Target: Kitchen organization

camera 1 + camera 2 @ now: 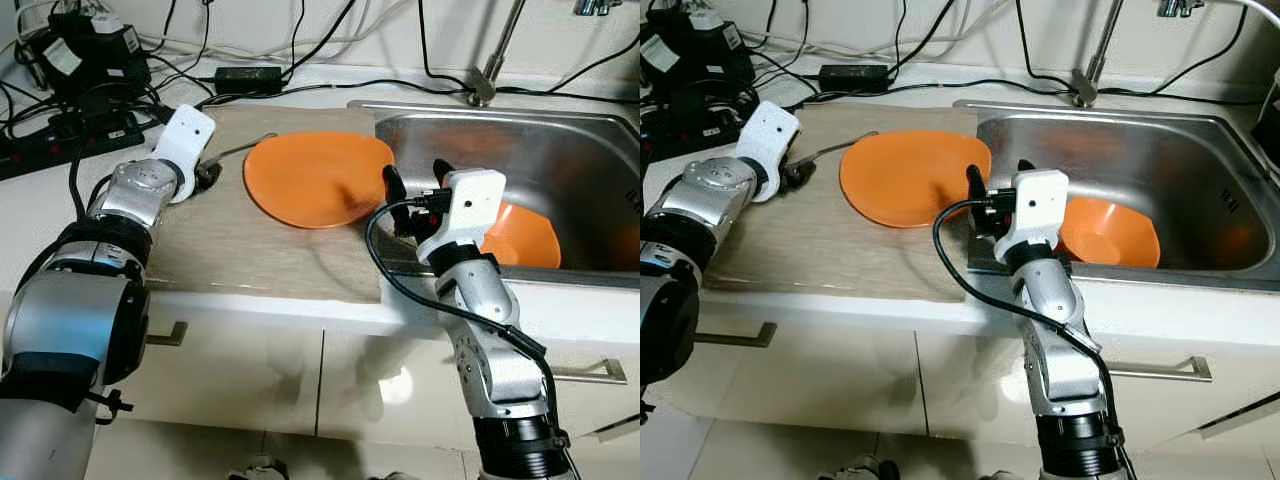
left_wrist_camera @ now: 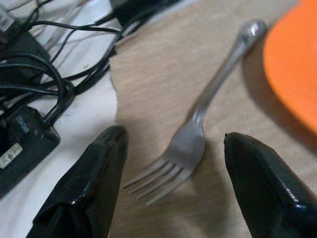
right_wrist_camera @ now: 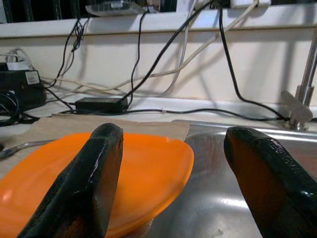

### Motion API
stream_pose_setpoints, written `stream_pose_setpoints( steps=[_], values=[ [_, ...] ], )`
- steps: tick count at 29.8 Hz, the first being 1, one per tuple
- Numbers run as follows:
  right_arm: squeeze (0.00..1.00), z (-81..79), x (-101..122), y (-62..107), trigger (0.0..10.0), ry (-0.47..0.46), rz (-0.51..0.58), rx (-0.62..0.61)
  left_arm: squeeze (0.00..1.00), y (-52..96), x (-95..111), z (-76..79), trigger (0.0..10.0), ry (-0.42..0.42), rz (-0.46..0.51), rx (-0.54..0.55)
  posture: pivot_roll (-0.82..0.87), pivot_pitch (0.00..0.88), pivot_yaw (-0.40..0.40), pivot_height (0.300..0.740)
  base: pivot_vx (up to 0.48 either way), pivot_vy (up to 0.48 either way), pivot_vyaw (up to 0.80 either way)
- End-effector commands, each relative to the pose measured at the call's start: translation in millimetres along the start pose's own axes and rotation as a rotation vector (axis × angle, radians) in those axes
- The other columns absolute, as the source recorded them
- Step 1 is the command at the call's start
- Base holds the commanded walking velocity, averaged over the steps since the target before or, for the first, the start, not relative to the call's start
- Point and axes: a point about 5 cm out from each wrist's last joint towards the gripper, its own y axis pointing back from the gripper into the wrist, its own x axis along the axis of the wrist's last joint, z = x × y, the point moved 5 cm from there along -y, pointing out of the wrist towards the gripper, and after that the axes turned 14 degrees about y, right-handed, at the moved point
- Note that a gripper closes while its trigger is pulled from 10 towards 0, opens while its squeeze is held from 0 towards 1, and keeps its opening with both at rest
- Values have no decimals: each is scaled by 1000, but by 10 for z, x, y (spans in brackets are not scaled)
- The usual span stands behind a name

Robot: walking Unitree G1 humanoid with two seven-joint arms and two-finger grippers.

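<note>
Step in hand, as judged: approach to the fork (image 2: pixel 193 144), before any grasp. The left gripper (image 2: pixel 171 168) hovers over the fork with its fingers (image 2: pixel 86 188) spread apart and empty, one on each side of the tines; contact cannot be confirmed.

Landmark: the orange plate (image 1: pixel 315 178), which lies on the wooden board (image 1: pixel 250 250) on the tabletop (image 1: pixel 40 215), its far edge overhanging the sink (image 1: pixel 560 170). The fork lies flat on the board just beside the plate, on the side away from the sink. Its long axis runs obliquely: the handle end points toward the plate's back rim, the tines toward the left gripper and the tabletop's front edge.

The right gripper (image 3: pixel 173 163) stands at the plate's sink-side rim, fingers open and holding nothing. An orange bowl (image 1: pixel 1105 232) rests in the sink beyond the plate.

Next move, as judged: lower the left fingers astride the fork's neck and close across its narrow width, since the fork lies flat against the board.
</note>
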Motion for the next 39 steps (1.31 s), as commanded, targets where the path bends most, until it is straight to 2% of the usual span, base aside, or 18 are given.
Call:
stream_pose_setpoints(
  steps=[1, 7, 12, 19, 33, 36, 38, 39],
  values=[
    [0, -3, 19, 41, 10000, 17, 1, 6, 0, -6, 58, -2, 10000, 53, 14, 21, -150, 10, 46, 740, 0, 0, 0],
    [0, -19, 43, 128, 10000, 27, 2, 18, 0, -15, 45, 0, 10000, 82, 17, 54, -197, 24, 47, 740, 0, 0, 0],
    [0, 30, 42, 285, 10000, 50, -28, 4, 0, -18, -13, -14, 10000, 117, 5, 85, -245, 45, 48, 740, 0, 0, 0],
    [0, 49, 60, 463, 10000, 77, -51, -2, 0, -13, -100, -48, 10000, 117, -29, 115, -305, 85, 50, 740, 0, 0, 0],
    [0, 53, 65, 620, 10000, 80, -104, -13, 0, -11, -187, -48, 10000, 120, -74, 134, -339, 124, 60, 740, 0, 0, 0],
    [0, 49, 63, 618, 10000, 79, -106, -13, 0, -1, -175, -102, 10000, 109, -67, 157, -337, 122, 61, 740, 0, 0, 0],
    [0, 39, 59, 609, 10000, 77, -107, -12, 0, 19, -117, -196, 10000, 93, -42, 194, -330, 116, 63, 740, 0, 0, 0],
    [0, 37, 52, 601, 10000, 76, -107, -11, 0, 40, -65, -283, 10000, 33, -25, 234, -323, 113, 64, 740, 0, 0, 0]
  ],
)
